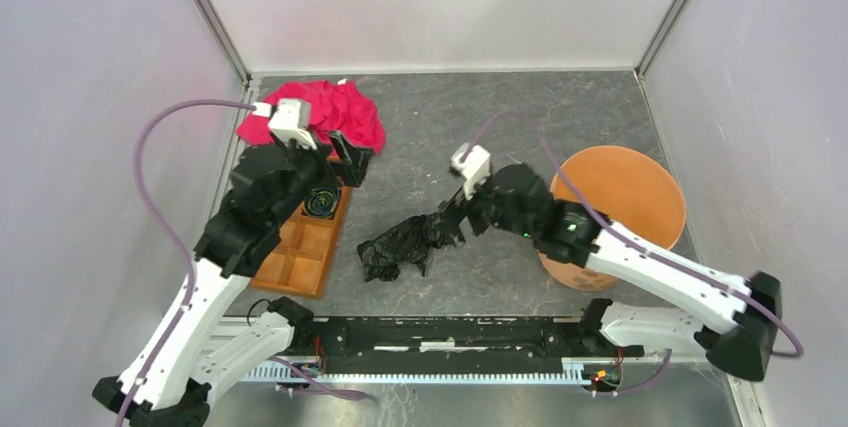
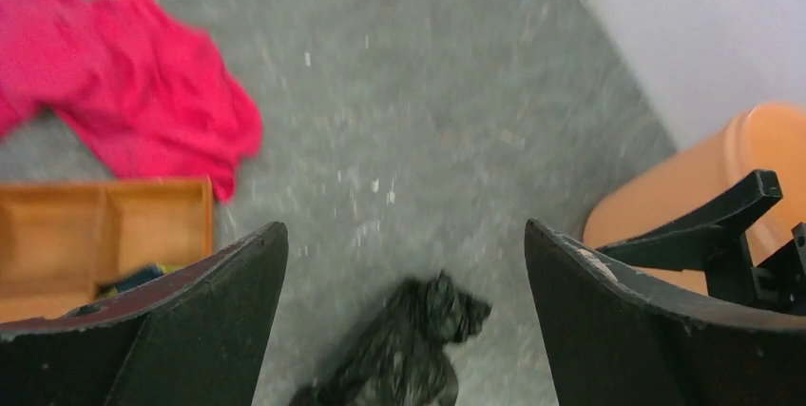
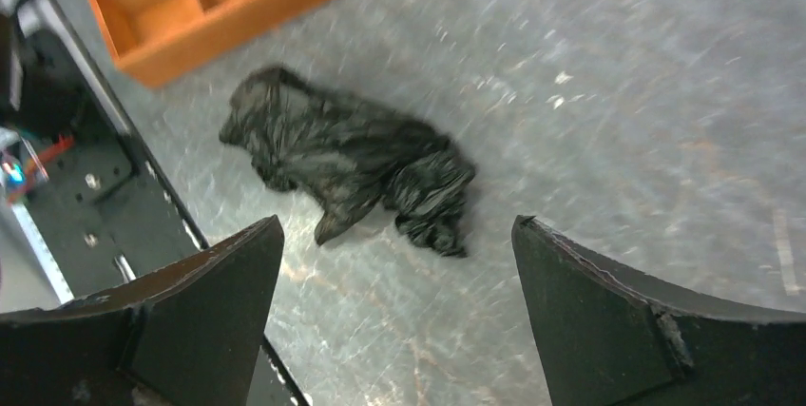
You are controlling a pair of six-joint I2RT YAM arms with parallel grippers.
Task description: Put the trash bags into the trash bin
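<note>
The black trash bag [image 1: 403, 245] lies crumpled on the grey table between the two arms. The orange trash bin [image 1: 620, 197] stands upright at the right, behind my right arm. My right gripper [image 1: 452, 219] is open and empty, high above the bag's right end; in its wrist view [image 3: 395, 225] the bag [image 3: 352, 154] lies on the table ahead of the fingertips, apart from them. My left gripper [image 1: 348, 159] is open and empty over the tray's far end; in its wrist view [image 2: 404, 230] the bag [image 2: 409, 344] lies below and between the fingers, and the bin [image 2: 694, 178] is at the right.
A red cloth [image 1: 320, 112] lies at the back left. An orange-brown compartment tray [image 1: 300, 252] sits left of the bag, with a small dark roll [image 1: 322, 202] in its far end. The arms' black base rail [image 1: 450, 337] runs along the near edge. Grey walls close three sides.
</note>
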